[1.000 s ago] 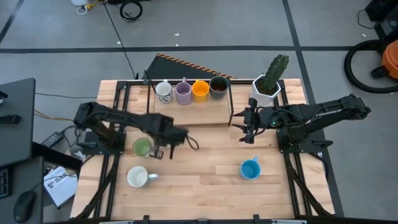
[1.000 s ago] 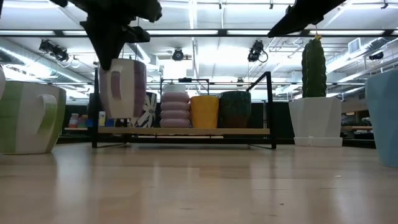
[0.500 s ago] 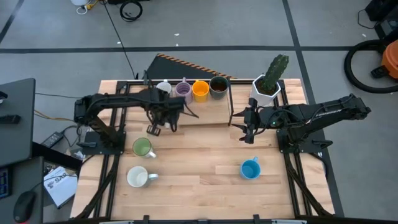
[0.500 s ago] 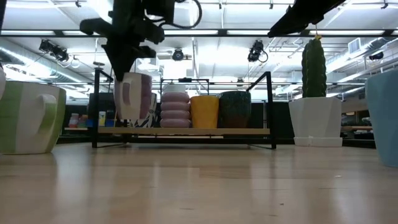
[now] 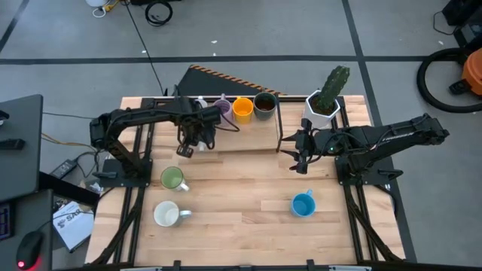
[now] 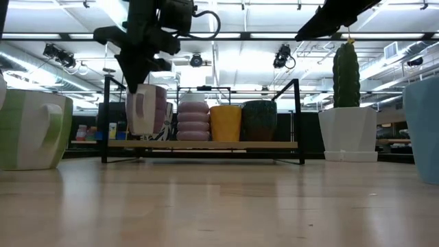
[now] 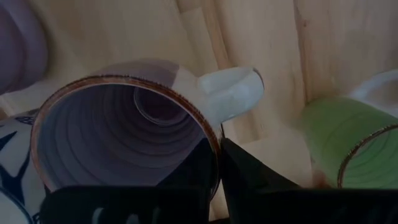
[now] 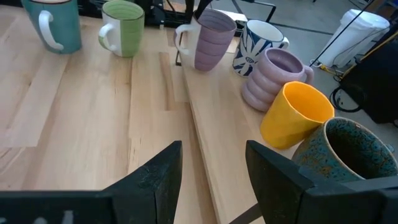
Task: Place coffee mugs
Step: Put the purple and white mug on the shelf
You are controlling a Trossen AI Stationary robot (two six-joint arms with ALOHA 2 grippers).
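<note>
My left gripper (image 5: 193, 137) is shut on a pale purple mug (image 6: 145, 110) with a white handle (image 7: 231, 93). It holds the mug at the left end of the low wooden rack (image 5: 248, 139), in front of a white mug with blue pattern (image 8: 260, 42). Along the rack stand a ribbed purple mug (image 5: 222, 112), an orange mug (image 5: 242, 110) and a dark mug (image 5: 264, 105). A green mug (image 5: 172, 178), a white mug (image 5: 166, 214) and a blue mug (image 5: 303, 204) stand on the table. My right gripper (image 5: 300, 155) hangs open off the rack's right end. My left gripper pinches the purple mug's rim (image 7: 211, 144) beside the handle, one finger inside the cup and one outside. The fingers (image 6: 140, 82) come from above, pointing down. The mug hangs upright, its base just over the rack's board; whether it touches the board I cannot tell.
A white faceted pot with a cactus (image 5: 324, 105) stands at the rack's right end, close to my right arm. The rack has a black metal frame (image 6: 298, 120) with posts at both ends. Bare tabletop lies between the green mug and the blue mug.
My left gripper has carried the purple mug from beside the green mug toward the table's far edge, to the rack's left end. Most of the travel came in the first half second, then it slowed and edged a little farther.
</note>
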